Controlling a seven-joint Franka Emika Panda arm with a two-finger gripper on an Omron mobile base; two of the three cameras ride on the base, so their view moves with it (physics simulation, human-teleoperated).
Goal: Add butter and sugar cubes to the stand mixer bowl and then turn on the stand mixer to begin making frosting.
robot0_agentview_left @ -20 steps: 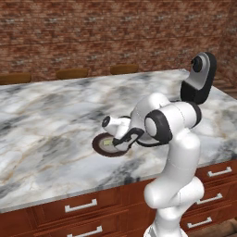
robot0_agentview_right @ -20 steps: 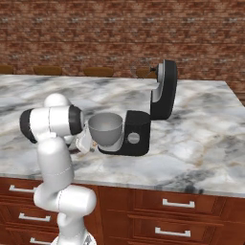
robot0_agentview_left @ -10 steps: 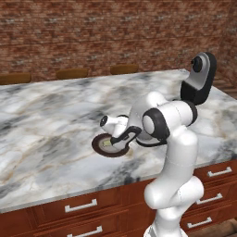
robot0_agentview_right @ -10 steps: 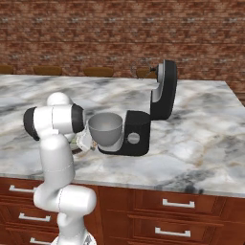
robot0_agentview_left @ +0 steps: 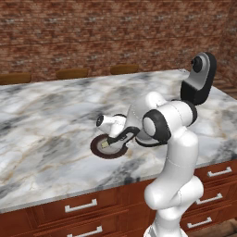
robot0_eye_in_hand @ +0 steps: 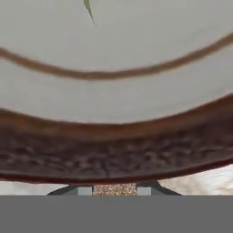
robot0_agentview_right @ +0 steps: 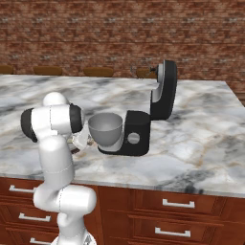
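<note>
My gripper [robot0_agentview_left: 106, 145] reaches down beside a round dark brown plate [robot0_agentview_left: 98, 151] near the counter's front edge. A small pale block [robot0_agentview_left: 105, 144] lies beside the plate between the fingers. In the hand view it is a grainy tan sugar cube [robot0_eye_in_hand: 115, 188], and the two finger tips of my gripper [robot0_eye_in_hand: 115, 191] press against its sides, just outside the plate's rim [robot0_eye_in_hand: 113, 159]. The grey stand mixer bowl [robot0_agentview_right: 105, 128] sits on the black stand mixer [robot0_agentview_right: 139, 136], whose head [robot0_agentview_left: 200, 81] is tilted up. The pale yellow butter lies on the plate.
The marble counter [robot0_agentview_left: 51, 115] runs wide to the left and back, with a brick wall behind. Wooden drawers [robot0_agentview_right: 177, 203] line the front below the edge. The mixer stands just right of the plate, close to my forearm.
The jaws have closed in from wide open onto the small cube beside the plate. The hand has stayed low over the plate and the arm has hardly moved.
</note>
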